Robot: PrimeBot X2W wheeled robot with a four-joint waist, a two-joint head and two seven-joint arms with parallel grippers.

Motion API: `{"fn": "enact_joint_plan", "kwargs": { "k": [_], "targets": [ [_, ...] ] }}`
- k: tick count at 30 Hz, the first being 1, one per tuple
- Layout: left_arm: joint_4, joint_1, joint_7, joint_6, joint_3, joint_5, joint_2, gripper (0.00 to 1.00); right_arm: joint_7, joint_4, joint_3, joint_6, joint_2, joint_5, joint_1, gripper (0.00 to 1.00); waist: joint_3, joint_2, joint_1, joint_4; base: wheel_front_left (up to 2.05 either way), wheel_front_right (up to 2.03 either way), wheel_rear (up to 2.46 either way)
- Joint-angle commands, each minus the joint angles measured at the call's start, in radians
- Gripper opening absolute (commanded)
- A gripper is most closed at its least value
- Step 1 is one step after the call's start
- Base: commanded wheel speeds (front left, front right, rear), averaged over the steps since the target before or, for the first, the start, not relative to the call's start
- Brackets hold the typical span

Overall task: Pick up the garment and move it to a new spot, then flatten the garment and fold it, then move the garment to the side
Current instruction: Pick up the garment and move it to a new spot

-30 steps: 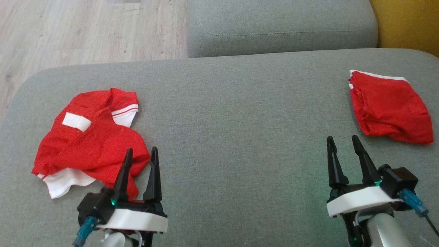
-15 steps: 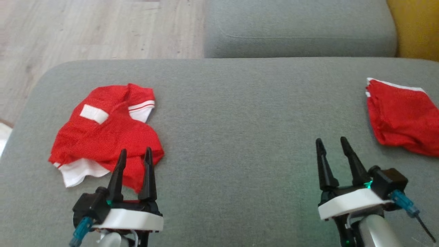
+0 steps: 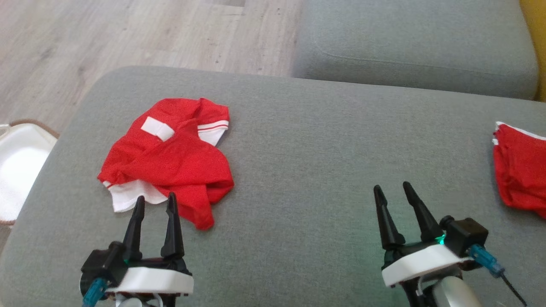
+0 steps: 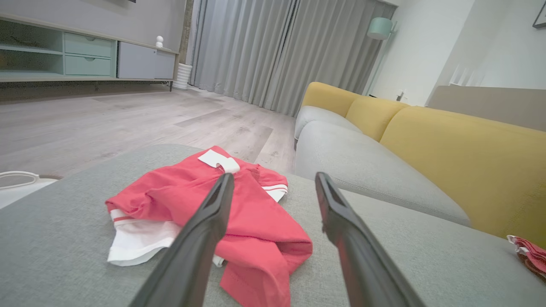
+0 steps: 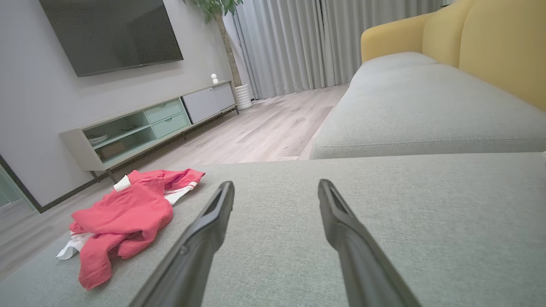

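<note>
There it was: the red garment [image 3: 170,162], crumpled, with white trim and a white patch up top. It lay bunched on the grey sofa seat [image 3: 307,140], directly ahead of the left tool [image 3: 155,198]. That tool's fingertips were right at the near hem, though whether they touched the cloth could not be told. Its fingers stood spread. The right tool [image 3: 392,186], well apart from the garment, was spread too, over bare cushion. Further right of it sat a second red cloth [image 3: 518,175], folded. Away to the left of the left tool, a white object [image 3: 17,166] rested on the wooden floor [image 3: 128,34].
</note>
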Motion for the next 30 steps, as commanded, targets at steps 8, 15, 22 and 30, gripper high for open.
{"fn": "enact_joint_plan", "kwargs": {
  "k": [8, 15, 22, 30],
  "targets": [
    [-0.036, -0.031, -0.005, 0.007, 0.066, 0.017, 0.004, 1.00, -0.014, -0.019, 0.058, -0.001, 0.002, 0.022, -0.016, 1.00, 0.003, 0.0000, 0.0000, 0.038, 0.00, 0.00, 0.00],
    [-0.027, -0.067, -0.005, -0.012, 0.125, 0.055, 0.007, 1.00, -0.014, -0.025, 0.054, -0.001, 0.002, 0.009, -0.031, 1.00, 0.036, 0.0000, 0.0000, 0.026, 0.00, 0.00, 0.00],
    [0.090, -0.225, 0.007, -0.040, 0.130, 0.103, 0.092, 1.00, -0.014, -0.047, 0.032, -0.001, 0.002, -0.014, -0.062, 1.00, 0.119, 0.0000, 0.0000, -0.009, 0.00, 0.00, 0.00],
    [0.307, -0.526, 0.164, -0.060, 0.010, 0.107, 0.239, 1.00, -0.014, -0.095, -0.014, -0.001, 0.002, -0.046, -0.115, 1.00, 0.233, 0.0000, 0.0000, -0.069, 0.00, 0.00, 0.00]
  ]
}}
